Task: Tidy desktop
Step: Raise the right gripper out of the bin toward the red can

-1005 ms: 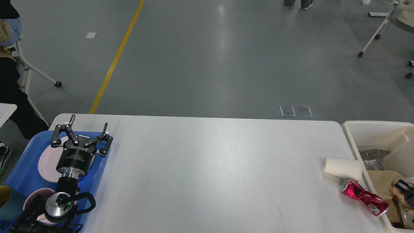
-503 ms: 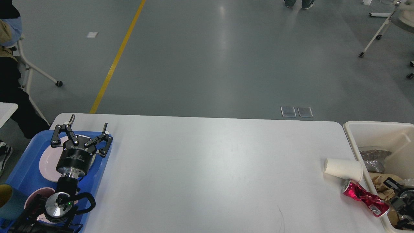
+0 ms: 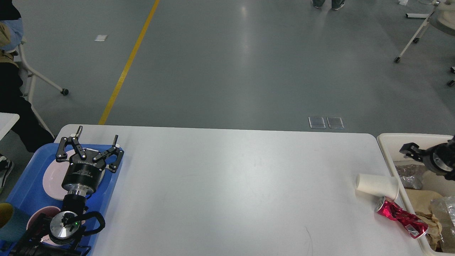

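Observation:
The white desktop (image 3: 227,185) fills the middle of the head view. Near its right edge a white paper cup (image 3: 376,185) lies on its side, and a crushed red can (image 3: 401,217) lies just in front of it, against the bin wall. My left gripper (image 3: 96,137) hangs open over the blue tray (image 3: 28,177) at the left, with nothing between its fingers. My right gripper (image 3: 408,149) reaches in from the right edge above the far part of the cream bin (image 3: 385,149), behind the cup. It shows small and dark, so its fingers cannot be told apart.
The blue tray carries two pink plates (image 3: 53,177) and a teal cup (image 3: 9,222) at the lower left. The bin holds crumpled brown paper (image 3: 423,199) and foil (image 3: 408,174). A seated person (image 3: 10,89) is at the far left.
My right arm has risen from the near part of the bin to its far part, with the gripper now above the rim. The left arm, cup and can stayed still.

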